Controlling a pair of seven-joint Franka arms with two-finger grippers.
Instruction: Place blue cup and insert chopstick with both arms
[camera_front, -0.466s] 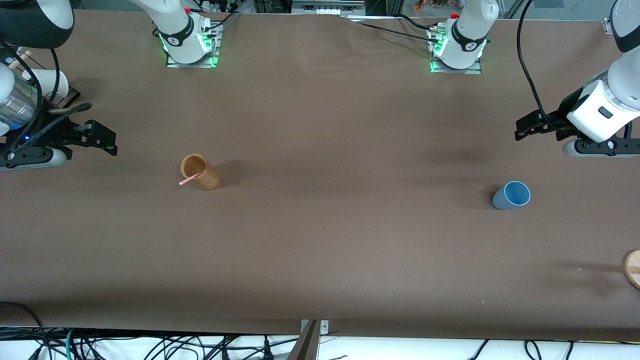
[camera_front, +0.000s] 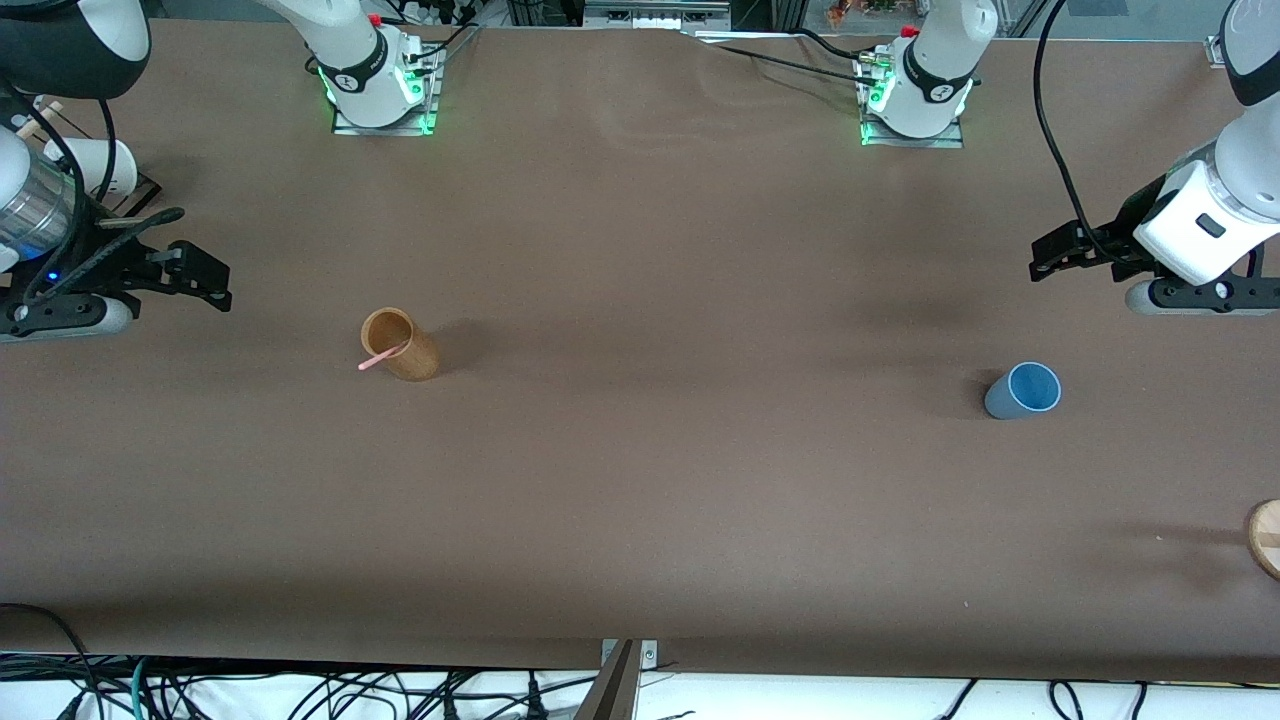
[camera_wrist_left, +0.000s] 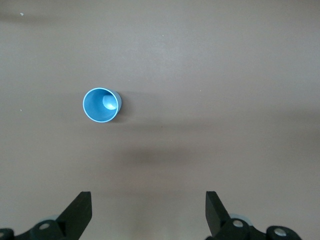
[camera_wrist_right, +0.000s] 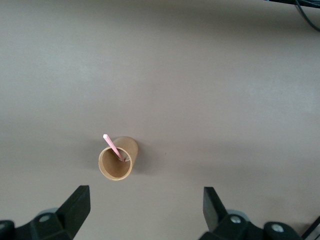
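Jaws on both the left gripper (camera_wrist_left: 147, 212) and right gripper (camera_wrist_right: 145, 210) hang spread and empty. We judge the blue cup (camera_front: 1022, 391), upright on the table (camera_front: 640, 500), light and slippery, best pinched across its rim; the stiff chopstick (camera_front: 380, 357) leans in the brown holder (camera_front: 400, 344).

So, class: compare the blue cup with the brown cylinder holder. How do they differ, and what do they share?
The blue cup is light-blue plastic; the brown cylinder holder looks wooden. The blue cup is shorter, the holder taller. The cup is empty, while the holder has the pink chopstick leaning out of it. The cup stands toward the left arm's end of the table, the holder toward the right arm's. Both stand upright, mouths open, untouched by either claw.
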